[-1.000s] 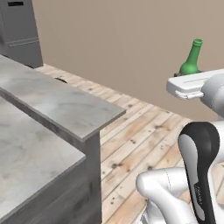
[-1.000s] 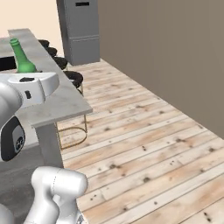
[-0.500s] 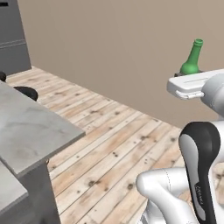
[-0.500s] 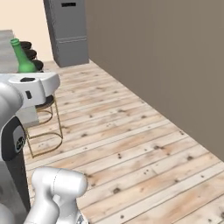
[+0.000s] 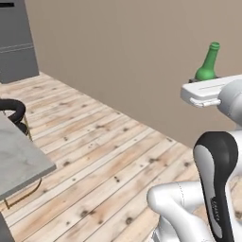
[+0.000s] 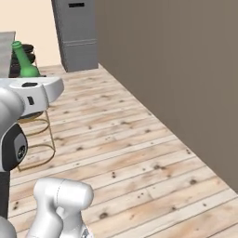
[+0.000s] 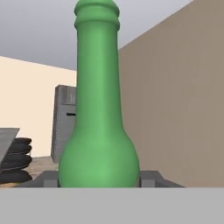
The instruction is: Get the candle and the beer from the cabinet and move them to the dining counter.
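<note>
One beer (image 7: 99,131) held upright, open floor (image 5: 108,160) ahead

Marble counter (image 5: 21,165) — stools (image 5: 12,111) on plank floor (image 5: 104,156).

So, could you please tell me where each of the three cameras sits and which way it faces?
Left base view: behind the arm to its left, looking forward and down over the wooden floor toward the brown wall; the white arm rises at lower right, with the bottle above it.
Right base view: behind the arm to its right, facing the same floor and wall; the arm rises at lower left.
Hand view: on the hand, looking along the gripper, whose tips flank the bottle.
All three share the green bottle; the base views also share the fridge.
</note>
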Available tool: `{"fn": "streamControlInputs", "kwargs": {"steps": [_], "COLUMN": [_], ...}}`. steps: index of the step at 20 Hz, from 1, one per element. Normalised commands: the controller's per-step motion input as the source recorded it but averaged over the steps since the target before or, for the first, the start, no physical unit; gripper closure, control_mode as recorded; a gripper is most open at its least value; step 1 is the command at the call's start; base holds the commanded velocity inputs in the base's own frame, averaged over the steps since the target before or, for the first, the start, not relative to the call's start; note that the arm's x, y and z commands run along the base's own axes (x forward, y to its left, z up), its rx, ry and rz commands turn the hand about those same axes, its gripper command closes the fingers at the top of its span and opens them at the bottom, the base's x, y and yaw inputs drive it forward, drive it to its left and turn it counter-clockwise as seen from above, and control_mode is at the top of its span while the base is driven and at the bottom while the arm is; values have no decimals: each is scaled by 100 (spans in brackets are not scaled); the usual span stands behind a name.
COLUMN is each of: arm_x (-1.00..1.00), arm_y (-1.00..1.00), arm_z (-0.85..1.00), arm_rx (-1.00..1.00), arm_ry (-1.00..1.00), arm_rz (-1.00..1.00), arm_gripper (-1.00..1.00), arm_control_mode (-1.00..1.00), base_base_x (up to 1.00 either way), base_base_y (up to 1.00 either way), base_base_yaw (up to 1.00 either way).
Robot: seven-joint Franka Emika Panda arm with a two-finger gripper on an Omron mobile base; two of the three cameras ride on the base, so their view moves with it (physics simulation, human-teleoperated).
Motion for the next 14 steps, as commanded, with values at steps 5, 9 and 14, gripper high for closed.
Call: {"fn": "streamControlInputs", "kwargs": {"steps": [5, 9, 14], "arm_x": [0, 0, 0], "arm_y": [0, 0, 0], "arm_z": [0, 0, 0], "arm_rx": [0, 0, 0], "arm_ry": [0, 0, 0], "arm_rz": [0, 0, 0], "arm_gripper": [100, 100, 100], "arm_control_mode": [100, 100, 100], "base_base_x": [67, 70, 79], "base_base_y": [-26, -12, -5], "base_base_yaw": [33, 43, 49]}}
